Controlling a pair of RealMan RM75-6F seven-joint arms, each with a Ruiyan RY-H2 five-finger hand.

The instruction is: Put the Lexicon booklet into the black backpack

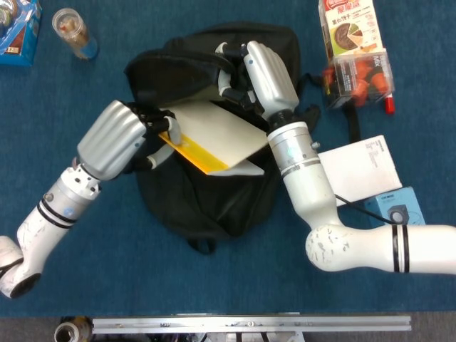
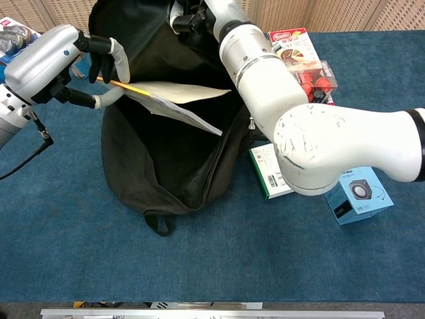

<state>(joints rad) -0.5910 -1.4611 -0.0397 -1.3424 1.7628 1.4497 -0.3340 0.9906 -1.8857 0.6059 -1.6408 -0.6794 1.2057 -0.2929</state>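
Note:
The black backpack (image 1: pixel 206 192) (image 2: pixel 172 153) lies in the middle of the blue table. My right hand (image 1: pixel 267 71) (image 2: pixel 192 10) grips its upper rim and holds the mouth up. The Lexicon booklet (image 1: pixel 214 135) (image 2: pixel 176 96), cream with a yellow edge, hangs steeply tilted over the bag's opening. My left hand (image 1: pixel 114 139) (image 2: pixel 53 60) pinches the booklet at its yellow left end. The booklet's far end points toward my right forearm. Whether any part of the booklet is inside the bag cannot be told.
A white box (image 1: pixel 360 167) and a blue speaker box (image 1: pixel 395 206) (image 2: pixel 355 193) lie right of the bag. A snack carton (image 1: pixel 349 25) and a clear case of orange items (image 1: pixel 360 75) stand at back right. A jar (image 1: pixel 71 32) and a blue packet (image 1: pixel 18 32) sit at back left.

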